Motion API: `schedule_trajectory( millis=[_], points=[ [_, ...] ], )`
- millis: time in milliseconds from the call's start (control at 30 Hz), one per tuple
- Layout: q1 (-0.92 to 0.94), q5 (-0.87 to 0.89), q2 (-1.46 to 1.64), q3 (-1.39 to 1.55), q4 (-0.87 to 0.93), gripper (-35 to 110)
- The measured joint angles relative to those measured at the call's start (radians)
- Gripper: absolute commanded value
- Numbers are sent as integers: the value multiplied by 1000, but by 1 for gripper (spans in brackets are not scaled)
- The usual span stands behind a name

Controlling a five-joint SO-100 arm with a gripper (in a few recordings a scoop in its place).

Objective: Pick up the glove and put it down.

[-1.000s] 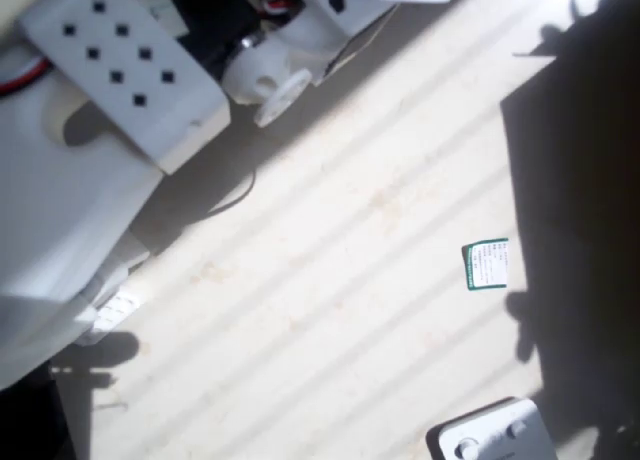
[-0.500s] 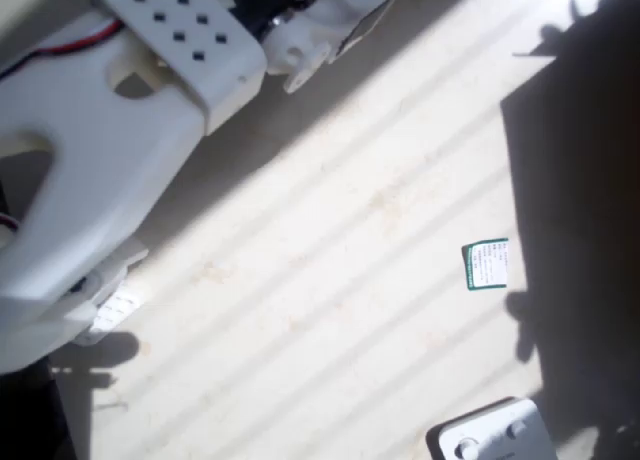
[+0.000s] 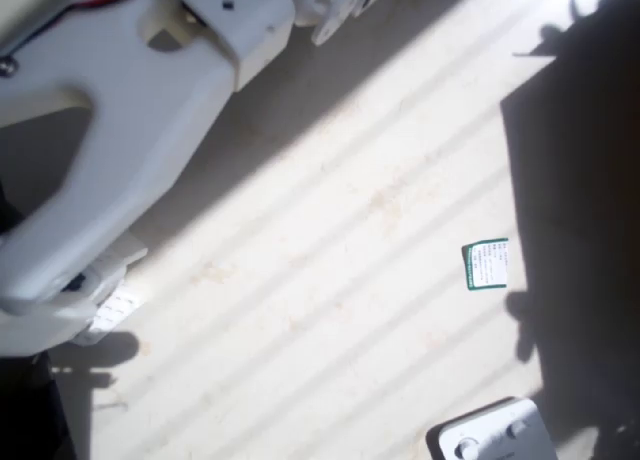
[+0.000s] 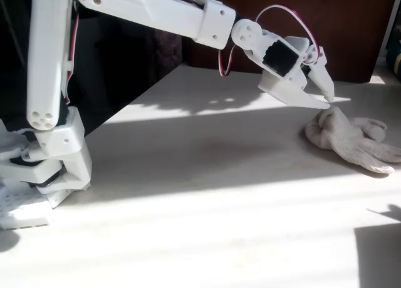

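Knitted glove just beneath tool

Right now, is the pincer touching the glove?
Cannot tell. In the fixed view the pincer hangs right at the glove's top edge, with no plain gap or contact.

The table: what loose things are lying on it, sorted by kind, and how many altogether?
Glove: 1, the cream knitted glove, lying just below the gripper in the fixed view.
Card: 1, the small green-and-white card, seen in the overhead view.
Device: 1, the white device with two round knobs, seen in the overhead view.
Total: 3 loose things on the table.
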Motion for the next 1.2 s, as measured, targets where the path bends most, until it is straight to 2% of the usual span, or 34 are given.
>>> schedule_trajectory(
  millis=[267, 467, 800, 1200],
  points=[
    [0, 6, -52, -84, 138, 20],
    [0, 9, -74, -124, 160, 34],
    [8, 9, -164, -143, 161, 35],
    [28, 9, -288, -304, 161, 34]
  ],
)
